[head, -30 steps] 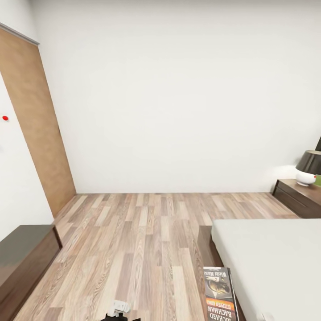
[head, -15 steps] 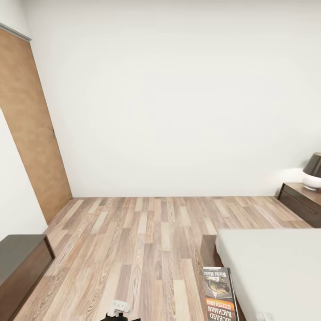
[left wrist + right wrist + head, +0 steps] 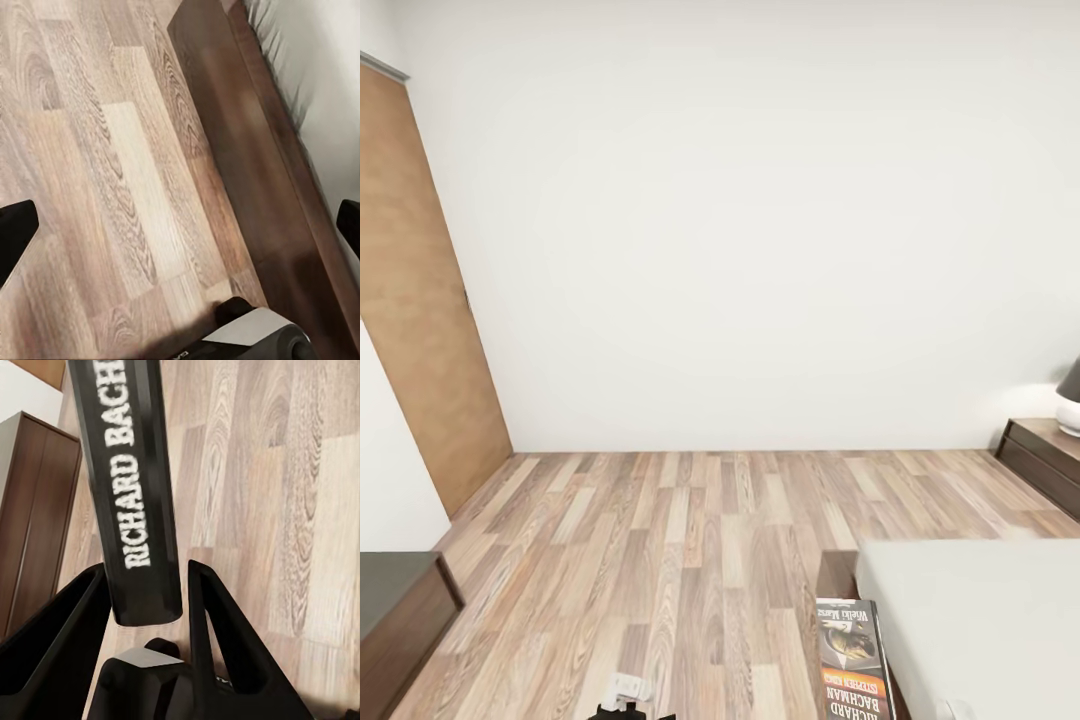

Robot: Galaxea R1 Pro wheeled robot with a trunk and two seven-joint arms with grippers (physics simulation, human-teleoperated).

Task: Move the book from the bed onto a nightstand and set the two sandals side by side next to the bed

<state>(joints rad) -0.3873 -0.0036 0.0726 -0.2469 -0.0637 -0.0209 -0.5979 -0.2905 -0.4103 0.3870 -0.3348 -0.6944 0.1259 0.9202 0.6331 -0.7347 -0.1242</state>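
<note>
You are in a home bedroom. Lower right of the head view: a low bed [image 3: 980, 620] with a plain pale grey mattress on a dark brown wooden frame. Right edge, mid-height: a reddish-brown nightstand [image 3: 1045, 462] against the wall, with a lamp [image 3: 1071, 398] on top, cut by the frame edge. Floor [image 3: 680, 540] is wood plank; walls [image 3: 760, 220] are plain white. Left side: a tall brown door panel [image 3: 420, 300]. Lower left corner: a low dark brown bench [image 3: 395, 610].
</note>
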